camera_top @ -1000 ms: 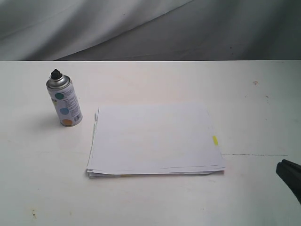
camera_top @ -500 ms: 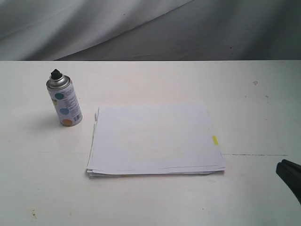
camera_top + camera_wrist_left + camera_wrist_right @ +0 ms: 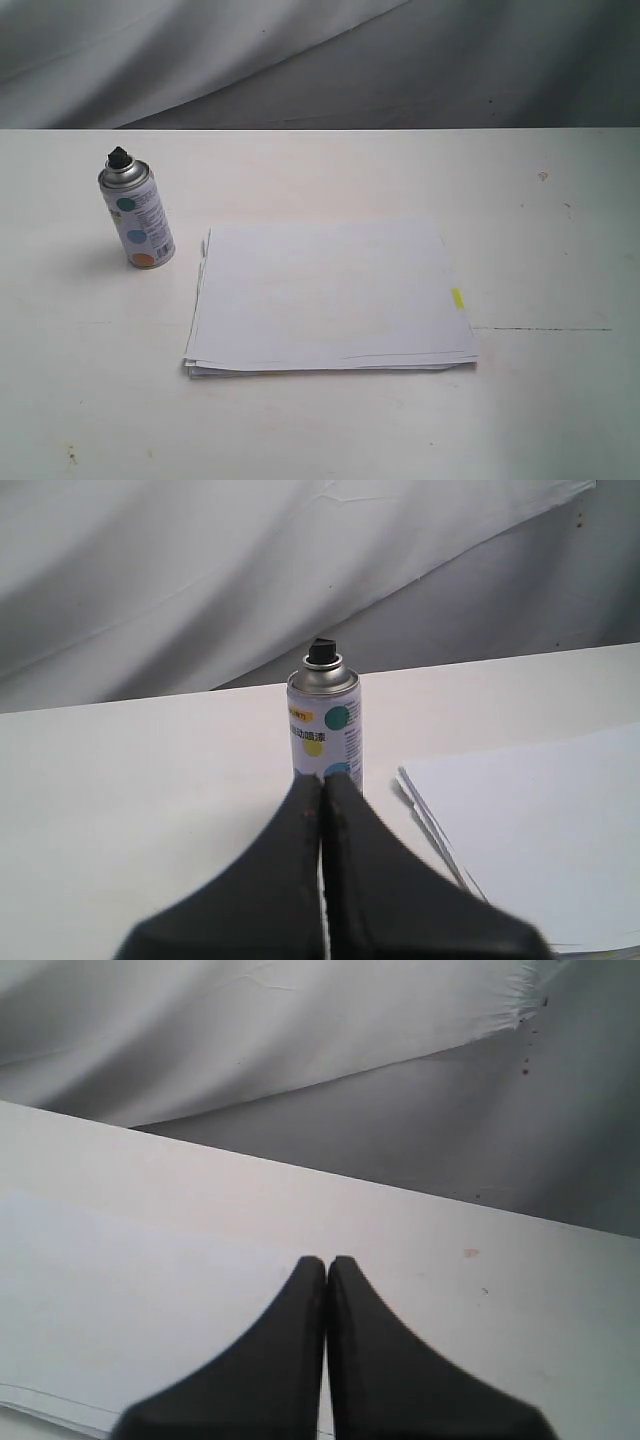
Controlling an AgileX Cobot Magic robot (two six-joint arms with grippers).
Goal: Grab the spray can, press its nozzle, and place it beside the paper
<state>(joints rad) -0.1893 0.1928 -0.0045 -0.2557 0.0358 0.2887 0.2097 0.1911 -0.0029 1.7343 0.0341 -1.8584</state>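
The spray can (image 3: 137,215) stood upright on the white table (image 3: 560,240), left of the paper (image 3: 330,295) (a flat white stack) and not touching it. The left gripper (image 3: 322,780) and the right gripper (image 3: 327,1262) both had their fingers pressed together, holding nothing.

Spray can (image 3: 137,215): upright on the desk (image 3: 320,170), to the left of the stack in the exterior view, near its far left corner but not touching it. Silver domed top, white label with teal, blue and orange dots and small print.
Nozzle (image 3: 119,156): black, seated on the can's top, untouched.
Paper (image 3: 330,295): white stack lying flat mid-desk, sheets slightly fanned along the left and near edges. Small yellow tab (image 3: 456,298) on the right edge.
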